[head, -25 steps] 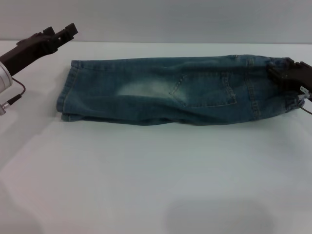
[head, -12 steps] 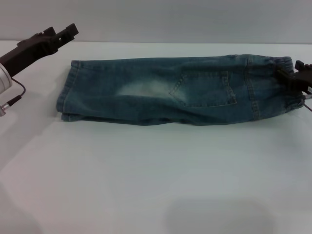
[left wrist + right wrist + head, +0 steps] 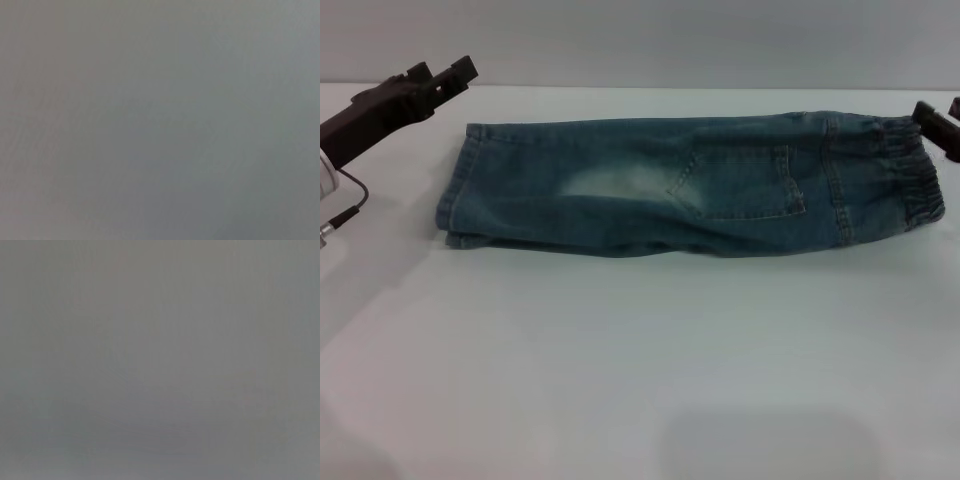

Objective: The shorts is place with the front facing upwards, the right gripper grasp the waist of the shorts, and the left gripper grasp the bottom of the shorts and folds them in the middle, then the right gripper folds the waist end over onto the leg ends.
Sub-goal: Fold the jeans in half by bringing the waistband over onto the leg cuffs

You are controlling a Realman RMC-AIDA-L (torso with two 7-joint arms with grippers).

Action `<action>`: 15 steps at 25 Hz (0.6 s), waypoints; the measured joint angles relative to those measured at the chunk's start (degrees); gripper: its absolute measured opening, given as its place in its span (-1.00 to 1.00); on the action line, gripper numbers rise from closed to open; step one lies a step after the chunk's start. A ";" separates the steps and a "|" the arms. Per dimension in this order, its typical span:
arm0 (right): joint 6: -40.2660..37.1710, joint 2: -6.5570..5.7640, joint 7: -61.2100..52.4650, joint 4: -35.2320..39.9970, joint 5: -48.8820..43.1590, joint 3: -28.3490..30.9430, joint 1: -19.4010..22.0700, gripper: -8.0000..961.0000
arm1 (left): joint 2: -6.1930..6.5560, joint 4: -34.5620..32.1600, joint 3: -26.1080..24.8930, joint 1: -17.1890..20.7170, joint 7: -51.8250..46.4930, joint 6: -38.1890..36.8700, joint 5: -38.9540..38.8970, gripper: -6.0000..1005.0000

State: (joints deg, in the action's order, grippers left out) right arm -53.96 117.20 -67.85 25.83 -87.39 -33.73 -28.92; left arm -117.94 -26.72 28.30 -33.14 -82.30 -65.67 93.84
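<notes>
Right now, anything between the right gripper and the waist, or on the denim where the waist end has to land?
Nothing visible. The right gripper sits just off the waist at the table's right edge; the shorts lie bare through to the leg ends.

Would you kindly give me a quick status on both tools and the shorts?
Left tool off the hem end, holding nothing. Right tool beside the waist, off the cloth. Shorts folded lengthwise, flat on table. Nothing in the way.

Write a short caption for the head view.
Folded shorts lie on the table, a hand off each end: left, right.
</notes>
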 joint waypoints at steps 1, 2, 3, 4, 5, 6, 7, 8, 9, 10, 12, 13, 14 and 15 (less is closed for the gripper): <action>-1.97 -0.51 -5.00 2.50 -1.82 -1.56 1.00 0.15 | 0.00 0.00 0.02 0.08 0.19 -0.19 -0.03 0.63; -3.80 -1.06 -9.03 4.45 -4.03 -2.19 1.55 0.15 | 0.00 0.02 0.04 0.21 0.48 -0.48 -0.10 0.63; -6.13 -1.85 -14.17 6.87 -6.92 -2.67 2.03 0.15 | -0.01 0.03 0.05 0.28 0.76 -0.74 -0.17 0.63; -8.04 -2.51 -18.09 8.51 -9.28 -2.72 2.25 0.15 | -0.03 0.05 0.07 0.37 1.01 -0.99 -0.24 0.63; -9.93 -3.36 -21.45 10.00 -11.79 -2.78 2.32 0.15 | -0.05 0.06 0.10 0.43 1.18 -1.19 -0.34 0.63; -12.15 -4.49 -25.59 11.57 -14.59 -2.74 2.19 0.15 | -0.06 0.07 0.12 0.46 1.32 -1.29 -0.45 0.63; -13.97 -5.78 -29.27 12.82 -17.29 -2.76 1.75 0.15 | -0.07 0.10 0.13 0.47 1.52 -1.37 -0.58 0.63; -15.72 -7.04 -32.99 13.83 -20.52 -2.68 1.05 0.15 | -0.07 0.13 0.14 0.48 1.69 -1.44 -0.62 0.63; -17.38 -8.39 -36.39 14.72 -24.14 -2.55 0.08 0.15 | -0.08 0.29 0.15 0.48 2.05 -1.61 -0.65 0.63; -18.24 -9.30 -38.39 15.16 -26.62 -2.43 -0.72 0.15 | -0.09 0.44 0.15 0.48 2.42 -1.78 -0.66 0.63; -19.93 -11.18 -43.17 15.98 -34.14 -2.29 -2.94 0.15 | -0.09 0.67 0.17 0.48 2.80 -2.06 -0.70 0.63; -20.30 -11.81 -44.95 16.27 -37.47 -2.24 -4.14 0.15 | -0.10 0.71 0.18 0.48 2.95 -2.07 -0.70 0.63; -20.77 -12.27 -46.37 16.47 -40.97 -2.23 -5.38 0.15 | -0.13 0.92 0.20 0.46 3.30 -2.11 -0.71 0.63; -21.27 -12.49 -47.12 16.48 -43.76 -2.23 -6.54 0.15 | -0.16 1.15 0.20 0.45 3.62 -2.12 -0.71 0.63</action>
State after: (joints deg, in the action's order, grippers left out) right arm -75.23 104.71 -114.96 42.31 -131.15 -35.96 -35.46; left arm -118.10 -25.57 28.50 -32.69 -78.68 -67.79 93.13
